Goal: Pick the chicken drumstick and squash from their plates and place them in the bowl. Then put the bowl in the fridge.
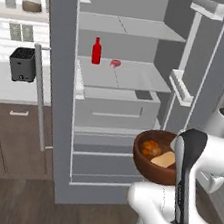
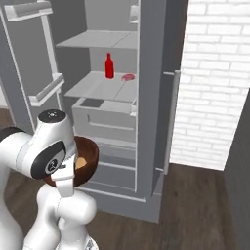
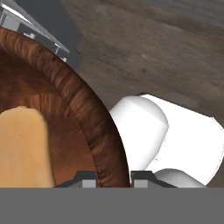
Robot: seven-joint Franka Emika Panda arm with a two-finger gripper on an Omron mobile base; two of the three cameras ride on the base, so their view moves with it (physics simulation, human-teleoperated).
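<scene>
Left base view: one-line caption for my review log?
Wooden bowl holding chicken drumstick and squash, carried before the open fridge, red bottle on its shelf.

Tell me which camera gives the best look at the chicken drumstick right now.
The left base view: the chicken drumstick lies in plain sight inside the bowl beside the squash. In the right base view the arm covers the drumstick; I can't make it out in the hand view.

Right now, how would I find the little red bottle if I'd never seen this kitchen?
Find the tall grey fridge standing open, with its white shelves showing. On the middle shelf, above the drawers, stands the red bottle, upright and slim with a narrow neck. Its only neighbour there is a small, flat pinkish item to its right.
</scene>
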